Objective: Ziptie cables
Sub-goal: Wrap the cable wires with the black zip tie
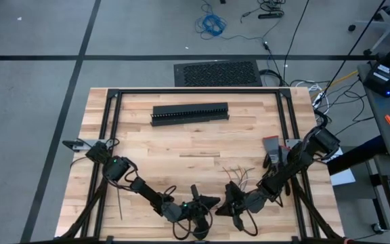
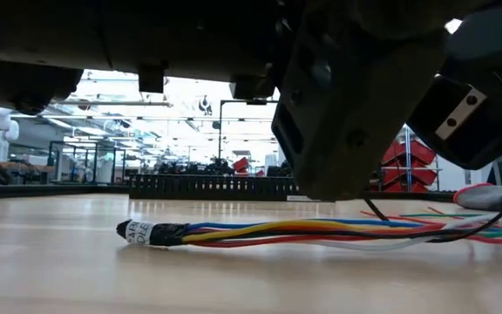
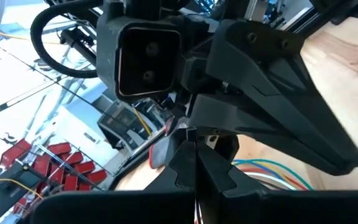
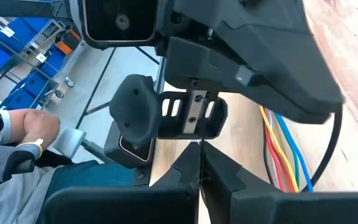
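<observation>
The cables point(image 2: 303, 232) lie as a bundle on the wood near the table's front edge. Their black-taped, labelled end point(image 2: 151, 232) rests on the table and their loose ends splay out point(image 1: 239, 175). No gripper holds them. My left gripper point(image 1: 212, 201) and my right gripper point(image 1: 227, 201) meet tip to tip just above the bundle, both shut. In the right wrist view a very thin dark ziptie point(image 4: 201, 144) sticks out of my right gripper point(image 4: 201, 163). My left gripper point(image 3: 195, 149) shows shut in its own view. My right gripper pinches the thin ziptie point(image 4: 201, 148) between its two fingertips, and a short length of it stands out beyond them, clear of the table. My left gripper's shut tips stand right at the right gripper's tips; I cannot tell whether they touch the strip.
A long black slotted duct point(image 1: 189, 113) lies across the far middle of the table. A thin dark strip point(image 1: 119, 203) lies at the front left. A small grey and red object point(image 1: 271, 144) sits right of centre. A person's gloved hand point(image 4: 11, 158) shows beyond the table's near edge.
</observation>
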Robot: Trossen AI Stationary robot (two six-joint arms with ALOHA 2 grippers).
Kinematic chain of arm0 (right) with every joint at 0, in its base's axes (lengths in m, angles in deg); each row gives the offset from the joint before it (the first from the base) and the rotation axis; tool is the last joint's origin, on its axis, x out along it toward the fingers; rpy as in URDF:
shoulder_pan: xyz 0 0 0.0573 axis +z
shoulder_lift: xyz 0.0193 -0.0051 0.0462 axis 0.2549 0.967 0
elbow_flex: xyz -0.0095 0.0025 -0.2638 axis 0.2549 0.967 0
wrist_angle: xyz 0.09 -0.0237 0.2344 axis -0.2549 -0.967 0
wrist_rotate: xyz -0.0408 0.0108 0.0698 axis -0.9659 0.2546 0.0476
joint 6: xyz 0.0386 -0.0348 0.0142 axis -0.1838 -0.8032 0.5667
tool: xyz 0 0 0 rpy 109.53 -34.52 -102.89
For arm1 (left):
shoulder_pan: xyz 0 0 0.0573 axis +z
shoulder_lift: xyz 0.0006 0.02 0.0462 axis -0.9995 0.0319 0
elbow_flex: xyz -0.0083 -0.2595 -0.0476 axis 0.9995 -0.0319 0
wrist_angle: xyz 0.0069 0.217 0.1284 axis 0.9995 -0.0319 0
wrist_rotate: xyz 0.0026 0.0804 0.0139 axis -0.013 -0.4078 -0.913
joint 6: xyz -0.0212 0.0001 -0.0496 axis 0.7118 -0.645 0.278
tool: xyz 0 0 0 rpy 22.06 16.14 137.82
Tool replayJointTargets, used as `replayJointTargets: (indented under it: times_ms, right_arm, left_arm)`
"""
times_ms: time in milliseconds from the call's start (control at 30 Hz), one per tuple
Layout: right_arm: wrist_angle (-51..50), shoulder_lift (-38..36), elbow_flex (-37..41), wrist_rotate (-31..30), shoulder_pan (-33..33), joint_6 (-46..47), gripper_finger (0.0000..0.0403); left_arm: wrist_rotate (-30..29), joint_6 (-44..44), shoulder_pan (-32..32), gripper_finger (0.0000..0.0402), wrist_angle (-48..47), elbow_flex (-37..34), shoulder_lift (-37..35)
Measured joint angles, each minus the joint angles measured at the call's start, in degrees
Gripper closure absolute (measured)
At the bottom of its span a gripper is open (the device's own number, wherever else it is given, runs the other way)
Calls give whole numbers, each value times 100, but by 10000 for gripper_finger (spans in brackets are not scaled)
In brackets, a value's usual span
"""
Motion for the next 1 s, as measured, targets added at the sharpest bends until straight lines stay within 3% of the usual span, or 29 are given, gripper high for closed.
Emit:
replayJointTargets:
  times_ms: [1000]
  right_arm:
    - [-114, 0, 0, -159, -35, -50, 403]
  left_arm:
    - [-161, 35, -146, 402, -341, -2, 2]
